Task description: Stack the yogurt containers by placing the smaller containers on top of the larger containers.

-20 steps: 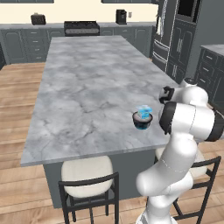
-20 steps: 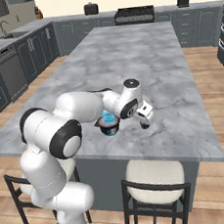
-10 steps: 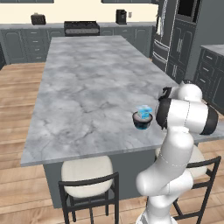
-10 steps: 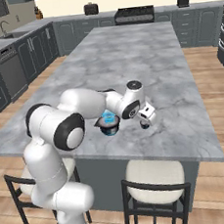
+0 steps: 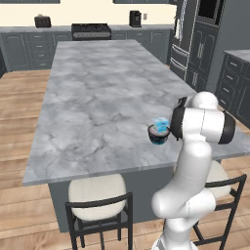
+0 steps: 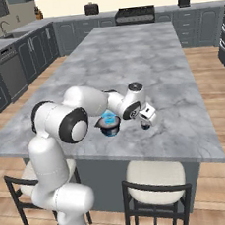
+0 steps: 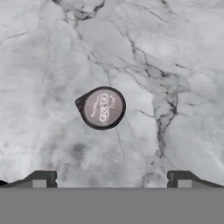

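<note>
The round dark cup (image 6: 109, 128) stands near the island's front edge with the light-blue pack (image 6: 108, 118) resting on top of it; from the left base the cup (image 5: 158, 137) and pack (image 5: 160, 123) sit just left of my arm. To the cup's right lies a tiny dark-rimmed yogurt container (image 6: 146, 126) with a greyish printed lid (image 7: 103, 107). My gripper (image 6: 145, 117) hovers right above it, pointing down, open. In the hand view the gripper (image 7: 112, 180) shows wide-spread fingertips (image 7: 41, 178) with nothing between them, the tiny container lying ahead of them on the marble.
The grey marble island top (image 6: 143, 61) stretches away behind the containers. Two stools (image 6: 154, 176) stand against the island's near side. The counter's front edge (image 6: 139, 153) runs close below the cup and the tiny container.
My gripper has drifted a little right and down, away from the stacked cup and closer over the tiny container. The upper arm has swung slightly. Containers have stayed put.
</note>
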